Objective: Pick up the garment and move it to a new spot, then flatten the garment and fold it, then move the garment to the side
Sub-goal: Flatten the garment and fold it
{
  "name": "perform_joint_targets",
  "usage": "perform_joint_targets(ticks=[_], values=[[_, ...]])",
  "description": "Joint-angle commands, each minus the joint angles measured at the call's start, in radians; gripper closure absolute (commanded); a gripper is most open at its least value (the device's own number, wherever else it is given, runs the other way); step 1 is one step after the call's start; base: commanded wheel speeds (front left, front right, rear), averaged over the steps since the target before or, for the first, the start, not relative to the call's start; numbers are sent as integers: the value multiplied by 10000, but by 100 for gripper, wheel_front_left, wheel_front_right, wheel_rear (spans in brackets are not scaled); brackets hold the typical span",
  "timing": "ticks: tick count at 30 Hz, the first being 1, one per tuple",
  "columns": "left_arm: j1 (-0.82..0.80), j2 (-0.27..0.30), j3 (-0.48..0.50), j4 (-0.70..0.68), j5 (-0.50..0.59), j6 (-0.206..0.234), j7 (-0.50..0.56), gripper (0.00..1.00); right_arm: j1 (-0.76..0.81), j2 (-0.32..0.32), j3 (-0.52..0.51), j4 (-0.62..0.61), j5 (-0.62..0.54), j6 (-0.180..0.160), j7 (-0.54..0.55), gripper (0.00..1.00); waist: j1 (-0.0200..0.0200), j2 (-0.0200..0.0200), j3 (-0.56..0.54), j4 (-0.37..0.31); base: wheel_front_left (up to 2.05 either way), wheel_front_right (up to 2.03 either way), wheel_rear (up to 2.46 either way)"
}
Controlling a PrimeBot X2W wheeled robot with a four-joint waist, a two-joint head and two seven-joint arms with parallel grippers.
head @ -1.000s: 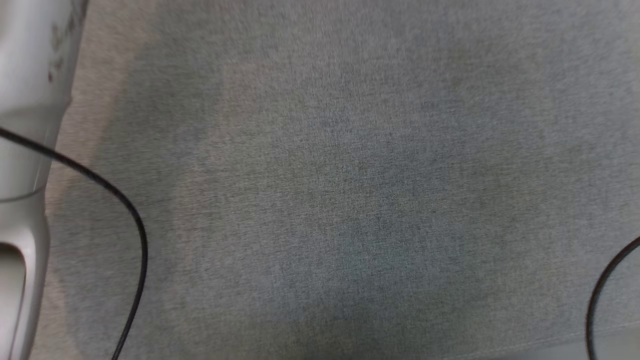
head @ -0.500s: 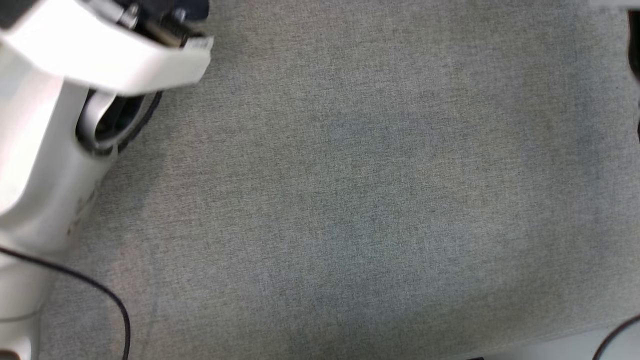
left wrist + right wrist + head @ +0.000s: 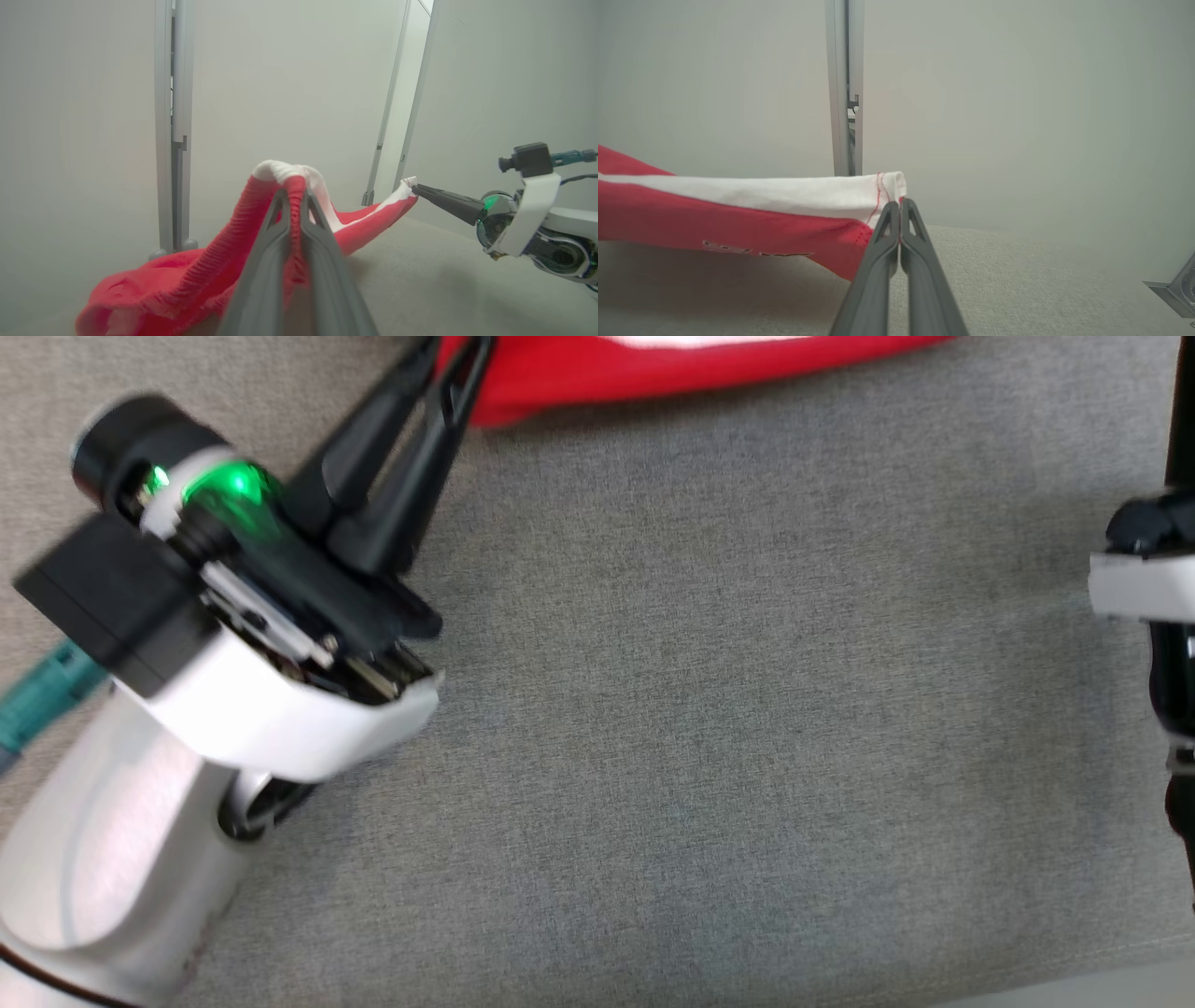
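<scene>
While taut between fingers [image 3: 880, 261], red garment [image 3: 738, 219], white-edged.

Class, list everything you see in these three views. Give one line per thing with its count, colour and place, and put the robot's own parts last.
garment: one, red with a white band, stretched between the two grippers, its slack end seemingly resting on the surface
surface: one, grey woven fabric, beneath the garment and both arms
wall panels: count unclear, pale grey-white, behind the surface
metal posts: at least two, silver-grey, upright against the panels
cables: at least three, teal at each wrist and black by the left arm
left gripper: one, dark fingers, shut on the garment's red ribbed edge
right gripper: one, dark fingers, shut on the garment's white stitched corner
</scene>
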Motion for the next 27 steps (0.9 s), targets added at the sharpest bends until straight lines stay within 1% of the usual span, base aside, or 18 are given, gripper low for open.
perform_joint_targets(ticks=[1, 3, 7, 13, 15, 20, 21, 27], values=[[301, 83, -50, -123, 102, -8, 3, 100, 328, 1, -131, -134, 18, 7, -5, 100, -1, 0, -306, 73, 0, 0, 0], [755, 53, -131, -254, 137, -9, 3, 100, 803, 75, -268, -264, 33, 7, -7, 100, -1, 0, -566, 95, 0, 0, 0], [1563, 211, -603, -450, 309, -9, 1, 100, 1726, 119, -438, -548, -28, 7, -5, 100, -1, 0, -1135, 134, 0, 0, 0], [2868, 139, -769, -545, 594, -9, 3, 100, 3210, 182, -741, -919, -190, 7, -5, 100, -1, 0, -2125, 164, 0, 0, 0], [3334, 45, -764, -524, 539, -9, 2, 100, 3754, 185, -749, -1033, -249, 7, -7, 100, -1, 0, -2486, 160, 0, 0, 0], [4498, 62, -846, -418, 470, -9, 2, 100, 5154, 341, -893, -1401, -403, 6, -5, 100, -1, 0, -3317, 142, 0, 0, 0], [4498, 62, -846, -418, 470, -9, 2, 100, 5154, 341, -893, -1401, -403, 6, -5, 100, -1, 0, -3317, 142, 0, 0, 0], [5350, 100, -1189, -250, 76, -9, 1, 100, 6511, 578, -1275, -2084, -566, 6, -5, 100, -1, 0, -3782, 236, 0, 0, 0]])
